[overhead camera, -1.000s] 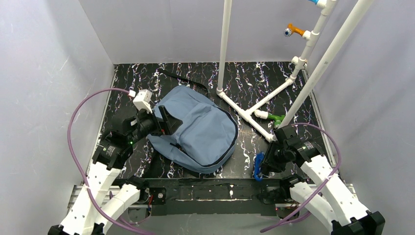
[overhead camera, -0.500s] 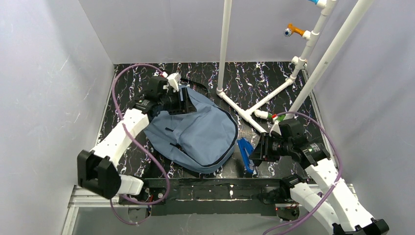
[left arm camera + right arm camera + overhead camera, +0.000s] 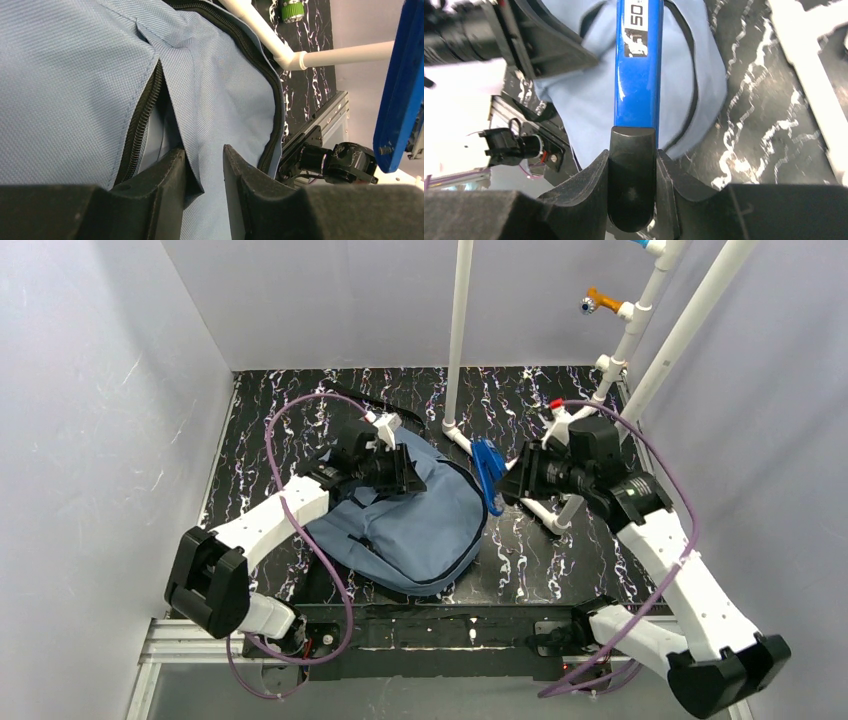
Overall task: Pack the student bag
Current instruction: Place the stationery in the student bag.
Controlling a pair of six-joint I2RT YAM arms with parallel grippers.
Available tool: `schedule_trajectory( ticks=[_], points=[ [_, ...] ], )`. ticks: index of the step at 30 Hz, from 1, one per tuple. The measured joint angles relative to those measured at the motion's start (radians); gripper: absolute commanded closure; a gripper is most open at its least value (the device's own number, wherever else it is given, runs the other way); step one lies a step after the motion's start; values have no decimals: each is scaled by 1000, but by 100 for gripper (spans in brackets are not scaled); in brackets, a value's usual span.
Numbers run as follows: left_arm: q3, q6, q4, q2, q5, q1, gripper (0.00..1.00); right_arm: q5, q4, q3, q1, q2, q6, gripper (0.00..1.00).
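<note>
The slate-blue student bag [image 3: 420, 525] lies flat on the dark marbled table, left of centre. My left gripper [image 3: 408, 472] is over its upper middle, beside the black zipper. In the left wrist view the jaws [image 3: 204, 150] stand partly open around a flap of the bag [image 3: 75, 75], whose edge lies against the left finger. My right gripper [image 3: 510, 480] hovers just right of the bag's top, shut on a blue stapler [image 3: 487, 472]. From the right wrist, the stapler [image 3: 636, 75] sticks out from between the fingers [image 3: 632, 152] over the bag [image 3: 589, 100].
A white pipe frame [image 3: 500, 465] rises from the table just behind and right of the bag, with a green fitting [image 3: 290, 10] on it. A black strap [image 3: 350, 395] trails behind the bag. Grey walls close in on the left, back and right.
My left arm swung from the bag's left side to its upper middle and narrowed its jaws around the flap. My right arm carried the stapler from the near table edge up beside the bag's top.
</note>
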Motion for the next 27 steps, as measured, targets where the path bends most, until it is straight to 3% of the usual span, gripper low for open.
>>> schedule_trajectory(
  ticks=[6,12,19,23,27],
  points=[
    [-76,-21,70,-55,-66,-74,52,-135,220,5,1,150,65,99],
    [-6,86,-111,-106,-145,-97,37,-225,330,-7,1,213,95,99],
    [240,280,-417,-127,-263,-97,36,-240,352,-47,1,206,96,99],
    [287,361,-496,-127,-314,-97,38,-229,355,-69,1,204,97,99],
    [288,389,-508,-76,-313,-96,39,-69,411,-124,3,159,129,99]
  ],
)
